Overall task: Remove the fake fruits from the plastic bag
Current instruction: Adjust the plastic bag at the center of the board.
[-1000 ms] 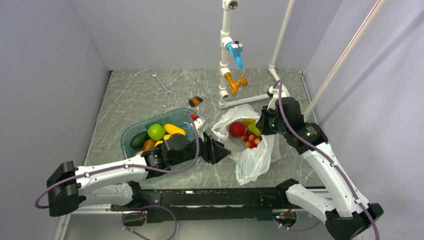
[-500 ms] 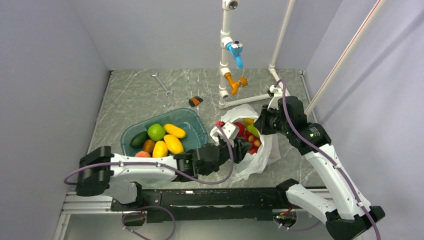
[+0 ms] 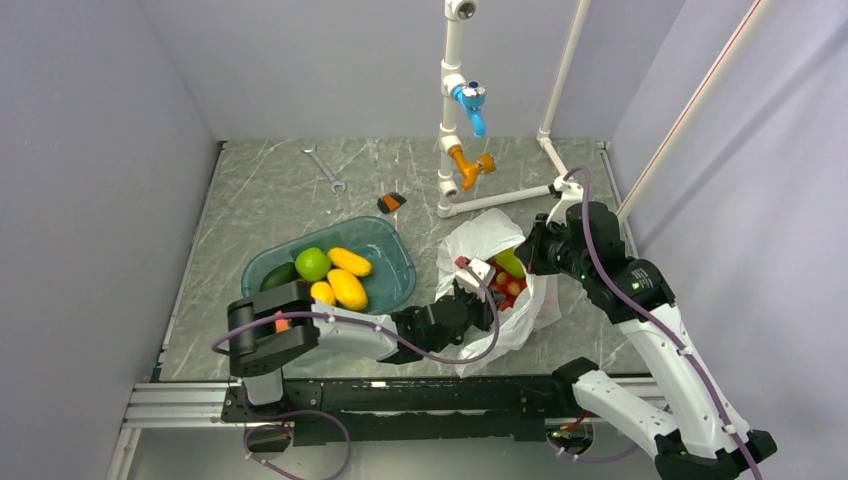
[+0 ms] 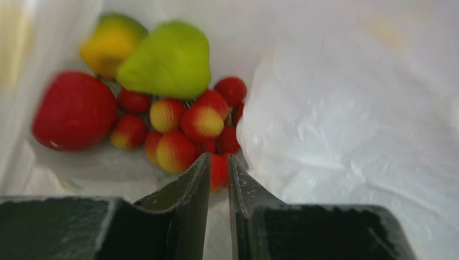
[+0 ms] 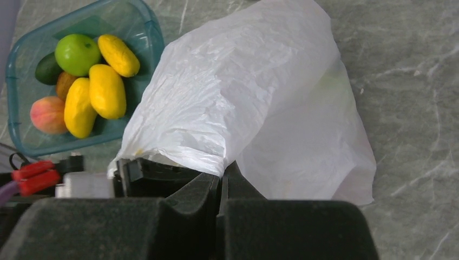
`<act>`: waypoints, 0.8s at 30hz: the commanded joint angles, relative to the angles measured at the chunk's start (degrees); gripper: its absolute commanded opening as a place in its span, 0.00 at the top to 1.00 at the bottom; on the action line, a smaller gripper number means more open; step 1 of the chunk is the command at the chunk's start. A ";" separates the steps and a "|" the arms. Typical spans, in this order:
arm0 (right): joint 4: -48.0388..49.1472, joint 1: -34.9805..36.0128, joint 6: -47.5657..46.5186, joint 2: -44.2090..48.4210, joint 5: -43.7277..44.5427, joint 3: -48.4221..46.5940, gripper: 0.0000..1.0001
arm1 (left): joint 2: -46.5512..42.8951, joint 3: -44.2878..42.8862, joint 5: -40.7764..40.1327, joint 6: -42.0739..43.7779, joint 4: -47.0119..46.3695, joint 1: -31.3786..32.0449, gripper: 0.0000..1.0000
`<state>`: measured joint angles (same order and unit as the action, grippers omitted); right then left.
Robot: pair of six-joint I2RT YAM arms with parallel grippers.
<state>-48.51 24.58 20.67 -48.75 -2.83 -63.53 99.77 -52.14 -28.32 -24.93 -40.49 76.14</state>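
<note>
The white plastic bag [image 3: 522,312] lies right of centre with its mouth lifted. In the left wrist view it [image 4: 352,108] holds a red apple [image 4: 73,111], a green pear [image 4: 168,59], a green-orange round fruit [image 4: 108,40] and a cluster of red berries [image 4: 184,122]. My left gripper [image 4: 218,160] is inside the bag, its jaws nearly together with nothing between the tips. In the top view it [image 3: 490,292] is at the bag's mouth. My right gripper [image 5: 222,176] is shut on the bag's upper edge [image 5: 216,157] and holds it up [image 3: 530,250].
A teal tray [image 3: 402,252] left of the bag holds yellow mangoes [image 3: 347,288], a green round fruit [image 3: 312,264], an avocado and a peach. A white pipe stand [image 3: 452,150] with blue and orange valves, a wrench [image 3: 325,168] and a small black-orange object [image 3: 391,202] are at the back.
My left arm has swung right from the tray side and reached into the bag, its jaws closing from half open. The right gripper has raised the bag's edge slightly.
</note>
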 commanded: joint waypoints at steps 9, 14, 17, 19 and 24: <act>-9.37 0.06 15.07 9.09 5.62 9.62 1.00 | 3.39 11.93 7.91 -7.88 -12.02 1.93 0.82; -14.13 0.12 13.73 11.56 10.55 10.43 0.87 | 4.57 13.24 12.28 -10.32 -14.34 2.20 0.79; -13.66 0.07 11.97 10.67 7.32 10.17 0.47 | 5.74 11.14 12.91 -10.61 -14.00 2.43 0.76; -14.40 0.12 12.43 9.56 5.71 10.81 0.30 | 6.03 10.34 12.09 -10.83 -13.82 2.44 0.75; -14.21 0.19 13.64 8.71 3.44 14.76 0.04 | 5.21 7.17 10.52 -9.70 -8.95 2.42 0.70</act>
<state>-61.71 24.58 33.65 -39.75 3.51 -51.64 105.38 -41.04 -17.43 -34.33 -50.33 78.13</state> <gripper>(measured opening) 0.901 0.281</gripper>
